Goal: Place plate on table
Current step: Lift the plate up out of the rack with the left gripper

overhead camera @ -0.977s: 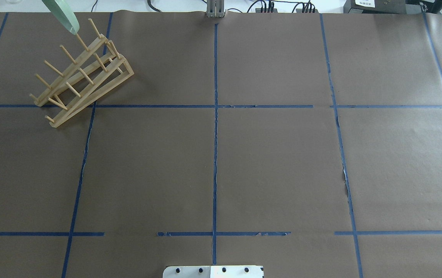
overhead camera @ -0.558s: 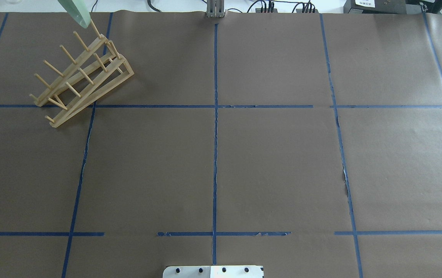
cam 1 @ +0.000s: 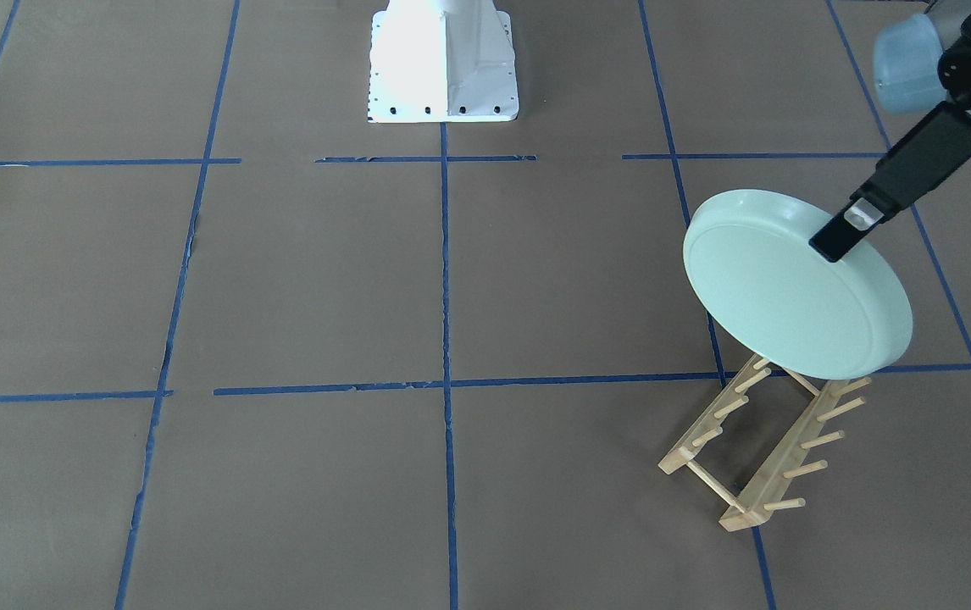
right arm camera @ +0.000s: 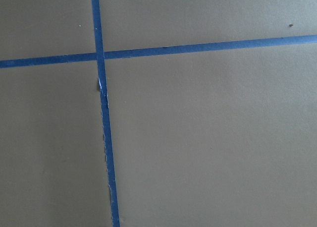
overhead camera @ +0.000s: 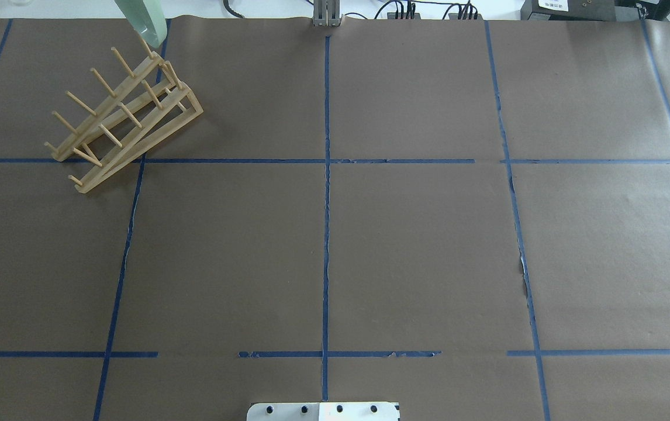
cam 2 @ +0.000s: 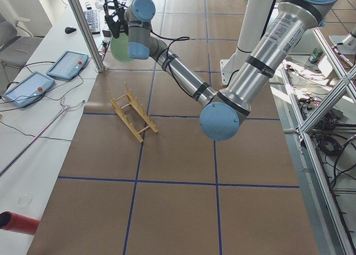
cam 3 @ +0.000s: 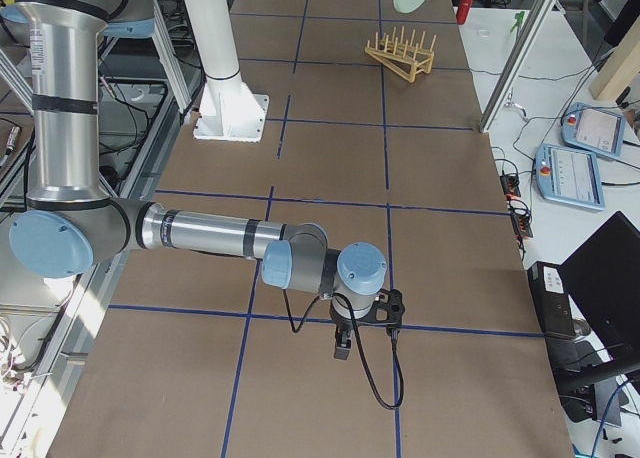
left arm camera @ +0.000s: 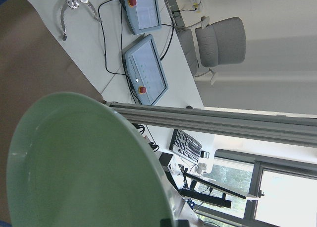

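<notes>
A white label (overhead camera: 552,4) sits on a black box beyond the far edge, its writing too small to read; the 2 grey teach pendants (cam 2: 68,64) on the side bench show screens and red buttons but no legible text. The surface (cam 1: 324,280) is brown paper split into rectangles by blue tape, torn in places along the lines, with the white robot base (cam 1: 443,59) bolted at its edge. Beside it stand a white bench with cables, a keyboard (left arm camera: 187,146), a grey chair (left arm camera: 220,41) and an aluminium post. The plate (cam 1: 790,288) is round, pale mint-green and smooth, with a low rim. It hangs tilted in the air over the far end of the wooden peg rack (cam 1: 757,449), clear of the surface. The left fingers (cam 1: 837,237) are clamped on its upper rim. The right fingers (cam 3: 342,346) hover low over a tape line well away; whether they are apart or together cannot be told.
</notes>
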Controlling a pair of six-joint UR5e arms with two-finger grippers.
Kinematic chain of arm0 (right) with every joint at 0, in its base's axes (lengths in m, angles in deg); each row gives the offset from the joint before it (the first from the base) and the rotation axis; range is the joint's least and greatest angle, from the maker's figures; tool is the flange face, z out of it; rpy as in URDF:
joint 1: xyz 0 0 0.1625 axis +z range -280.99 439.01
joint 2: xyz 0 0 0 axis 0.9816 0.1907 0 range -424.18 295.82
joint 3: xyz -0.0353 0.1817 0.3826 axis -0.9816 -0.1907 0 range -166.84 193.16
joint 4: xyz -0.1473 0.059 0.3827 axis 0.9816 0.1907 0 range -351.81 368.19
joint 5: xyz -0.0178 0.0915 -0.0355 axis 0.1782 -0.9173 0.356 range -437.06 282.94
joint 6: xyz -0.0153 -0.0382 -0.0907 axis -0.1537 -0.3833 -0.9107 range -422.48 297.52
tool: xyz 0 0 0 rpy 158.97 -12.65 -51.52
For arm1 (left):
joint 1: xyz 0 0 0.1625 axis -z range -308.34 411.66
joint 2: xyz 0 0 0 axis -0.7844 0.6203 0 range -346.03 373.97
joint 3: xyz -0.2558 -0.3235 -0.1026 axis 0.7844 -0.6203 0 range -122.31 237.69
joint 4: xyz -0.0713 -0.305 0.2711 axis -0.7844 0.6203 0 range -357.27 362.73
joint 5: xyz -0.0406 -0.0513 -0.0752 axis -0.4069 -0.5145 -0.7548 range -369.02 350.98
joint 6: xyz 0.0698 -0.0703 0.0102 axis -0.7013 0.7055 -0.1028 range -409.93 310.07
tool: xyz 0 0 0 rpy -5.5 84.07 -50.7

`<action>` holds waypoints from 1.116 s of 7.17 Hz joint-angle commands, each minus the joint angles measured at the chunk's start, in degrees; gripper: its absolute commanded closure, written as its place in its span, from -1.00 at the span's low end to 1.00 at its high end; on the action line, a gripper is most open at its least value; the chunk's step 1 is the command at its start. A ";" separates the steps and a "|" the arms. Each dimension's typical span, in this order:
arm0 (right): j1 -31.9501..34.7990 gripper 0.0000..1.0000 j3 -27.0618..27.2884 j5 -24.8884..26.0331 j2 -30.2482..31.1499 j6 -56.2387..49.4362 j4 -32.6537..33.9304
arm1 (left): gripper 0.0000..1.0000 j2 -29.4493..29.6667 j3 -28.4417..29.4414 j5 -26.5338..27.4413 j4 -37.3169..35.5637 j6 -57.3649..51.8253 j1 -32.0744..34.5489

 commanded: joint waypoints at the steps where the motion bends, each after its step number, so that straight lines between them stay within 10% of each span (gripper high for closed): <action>1: 0.00 -1.00 0.03 0.00 0.00 0.00 0.00 | 1.00 0.52 -3.46 2.17 -7.60 -4.45 -6.48; 8: 0.00 -1.00 0.03 0.00 0.00 0.00 0.00 | 1.00 6.59 -9.09 29.47 -43.54 -28.75 -32.40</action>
